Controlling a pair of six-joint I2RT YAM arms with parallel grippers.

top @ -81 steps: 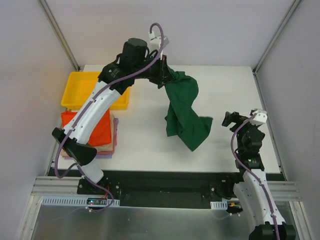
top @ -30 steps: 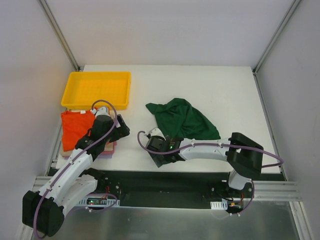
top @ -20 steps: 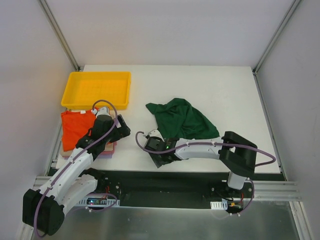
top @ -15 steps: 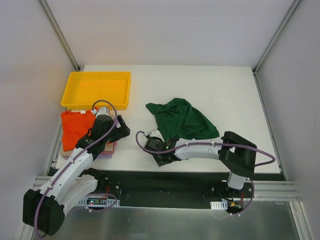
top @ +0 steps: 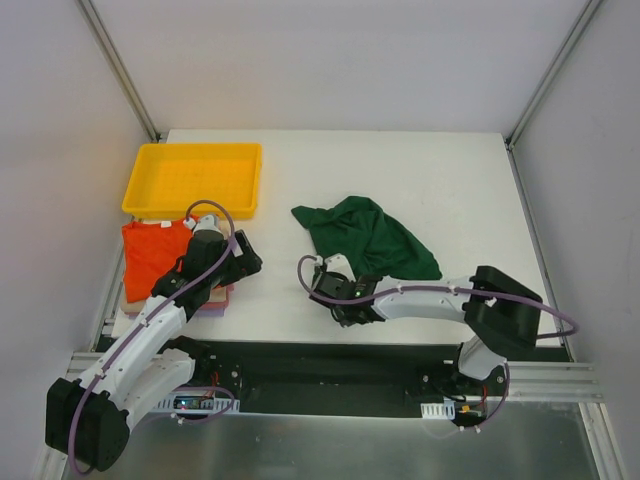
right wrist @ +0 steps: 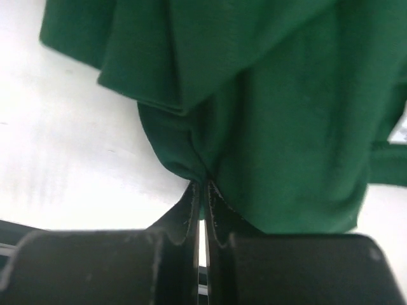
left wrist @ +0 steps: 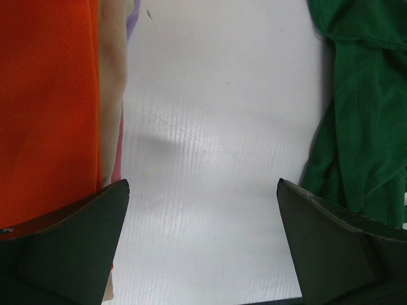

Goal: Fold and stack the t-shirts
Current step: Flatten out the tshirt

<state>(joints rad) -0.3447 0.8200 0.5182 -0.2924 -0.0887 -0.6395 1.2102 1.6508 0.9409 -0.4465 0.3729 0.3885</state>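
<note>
The white bench (top: pixel 450 170) carries a dark green t-shirt (top: pixel 365 240), crumpled in a heap near its middle. At the far left sits a yellow tray (top: pixel 195 147), and just nearer than it a folded stack lies by the left edge: an orange t-shirt (top: pixel 150 255) on top, a beige t-shirt (left wrist: pixel 113 76) and a pale lilac t-shirt (left wrist: pixel 133 11) beneath. The left claw (left wrist: pixel 202 184) hangs spread wide over bare bench between stack and heap, holding nothing. The right claw (right wrist: pixel 202 190) is pressed together, pinching the green heap's near edge

A yellow plastic tray (top: pixel 192 180) sits far left on the white table (top: pixel 450 185).
</note>
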